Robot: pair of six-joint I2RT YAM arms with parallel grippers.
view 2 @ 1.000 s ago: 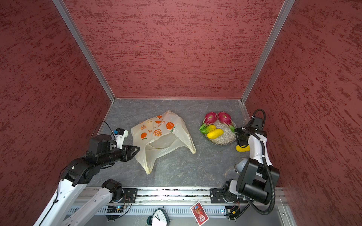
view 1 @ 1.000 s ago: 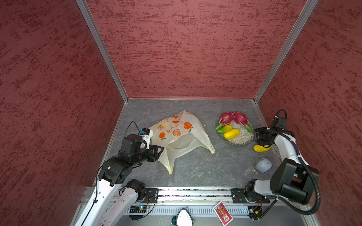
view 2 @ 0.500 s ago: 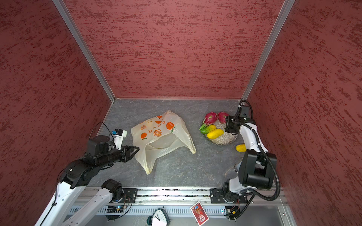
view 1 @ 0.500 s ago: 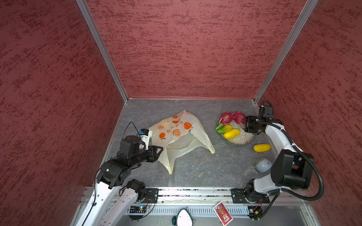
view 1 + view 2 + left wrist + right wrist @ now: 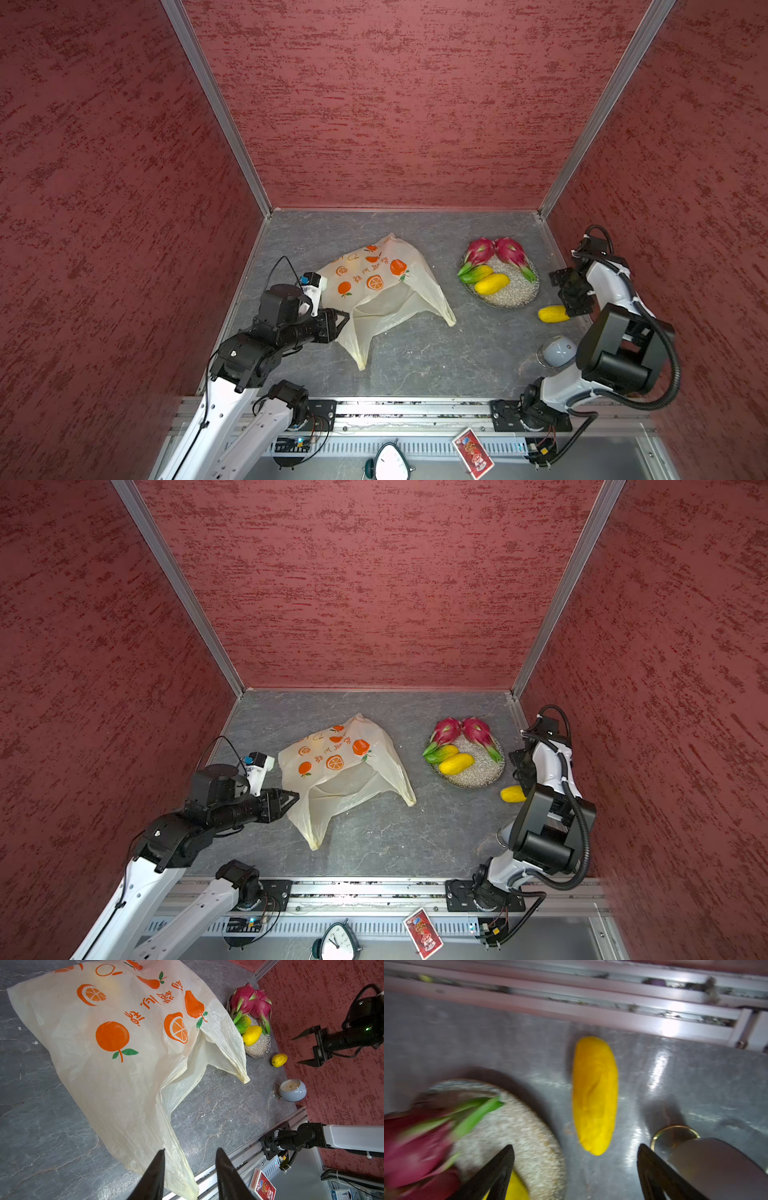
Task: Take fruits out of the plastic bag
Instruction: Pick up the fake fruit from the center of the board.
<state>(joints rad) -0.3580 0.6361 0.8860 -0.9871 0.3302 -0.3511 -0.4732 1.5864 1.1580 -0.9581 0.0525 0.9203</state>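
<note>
Bag (image 5: 374, 291) sprawls slack in the middle of the table (image 5: 415, 357), mouth gaping toward the robot, and I can't make out any fruit inside it. Over to the plate (image 5: 517, 298), well off to its right: two dragon fruits (image 5: 478, 251) at the far rim, with a green mango (image 5: 478, 274) and a yellow mango (image 5: 491, 283) side by side in front of them.

And here's the change! A second ago the right gripper (image 5: 295, 1050) was in the air near the loose mango (image 5: 552, 314). That fruit still lies on the table just beside the plate, not on it, and the jaws hover close by, spread wide and empty. So that's no new one out of the bag, I'd say, and still short of the plate.

Left gripper (image 5: 190, 1149) sits half open high over the bag's near handle, film well below the fingers (image 5: 153, 1174), nothing visibly pinched. Cup (image 5: 559, 350) stands near the loose mango.
</note>
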